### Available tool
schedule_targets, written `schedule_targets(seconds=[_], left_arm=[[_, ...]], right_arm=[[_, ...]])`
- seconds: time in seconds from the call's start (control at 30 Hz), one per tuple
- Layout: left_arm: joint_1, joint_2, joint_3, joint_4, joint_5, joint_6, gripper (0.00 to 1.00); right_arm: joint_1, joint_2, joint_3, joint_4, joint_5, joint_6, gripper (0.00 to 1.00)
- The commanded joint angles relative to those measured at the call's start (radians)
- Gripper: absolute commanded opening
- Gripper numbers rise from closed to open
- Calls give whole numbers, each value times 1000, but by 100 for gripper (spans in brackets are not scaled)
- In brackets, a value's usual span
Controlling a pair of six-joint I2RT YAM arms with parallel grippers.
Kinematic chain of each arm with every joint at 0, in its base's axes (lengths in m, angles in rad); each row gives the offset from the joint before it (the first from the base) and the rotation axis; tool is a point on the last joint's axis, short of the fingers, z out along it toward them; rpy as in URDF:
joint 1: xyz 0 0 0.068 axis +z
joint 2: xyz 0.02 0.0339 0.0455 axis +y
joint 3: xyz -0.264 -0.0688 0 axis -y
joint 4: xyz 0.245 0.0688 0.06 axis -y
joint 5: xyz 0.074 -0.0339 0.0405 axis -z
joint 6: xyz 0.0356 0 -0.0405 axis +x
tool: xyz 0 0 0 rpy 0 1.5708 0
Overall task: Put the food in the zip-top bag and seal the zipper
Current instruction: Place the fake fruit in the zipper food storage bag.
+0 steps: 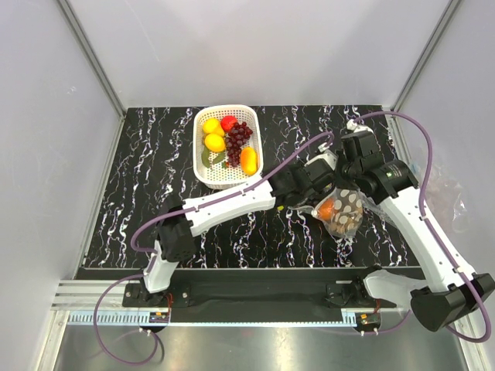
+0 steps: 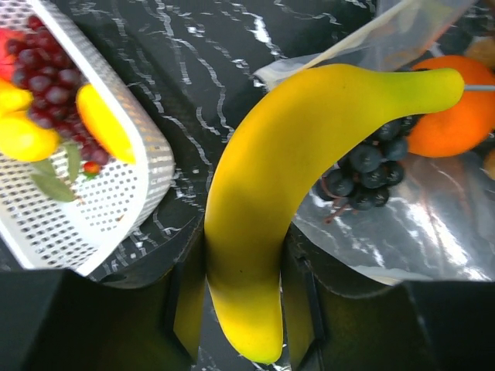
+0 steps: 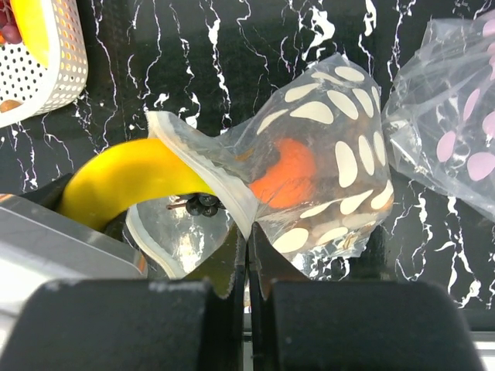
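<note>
My left gripper point(image 2: 244, 301) is shut on the lower end of a yellow banana point(image 2: 278, 178). The banana's tip reaches into the open mouth of the clear zip-top bag point(image 2: 433, 232). An orange point(image 2: 456, 116) and dark grapes point(image 2: 371, 166) lie inside the bag. My right gripper point(image 3: 247, 247) is shut on the bag's rim point(image 3: 232, 205) and holds the mouth up, with the banana point(image 3: 124, 182) entering from the left. From above, the bag point(image 1: 344, 212) hangs between both grippers at centre right. Lemons point(image 1: 213, 133), a strawberry point(image 1: 228, 122) and purple grapes point(image 1: 238, 137) remain in the basket.
The white lattice basket point(image 1: 199, 166) stands at the back centre of the black marble table, close to the left of my left wrist point(image 2: 147, 178). A second clear bag with pale spots point(image 3: 448, 139) lies to the right of the held one.
</note>
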Motion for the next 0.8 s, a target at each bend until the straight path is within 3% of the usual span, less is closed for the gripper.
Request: schedule_targets(seconds=[0.0,0.2,0.4,0.6,0.77], left_arm=[[-34,-66,-33,131,145,69,15],[-30,-127,-125,195,170,55,14],[-24,-146,-171,243,182,44,0],[-24,-163,-199,246,170,51,0],[28,-215,-255,289,233,-54,0]], right_arm=[[5,-27,-13,124,-10,39,0],[5,-66,-35,154,36,74,0],[5,-85,-44,165,58,114,0],[4,-103,-47,174,88,159,0],[5,-113,-64,191,87,200,0]])
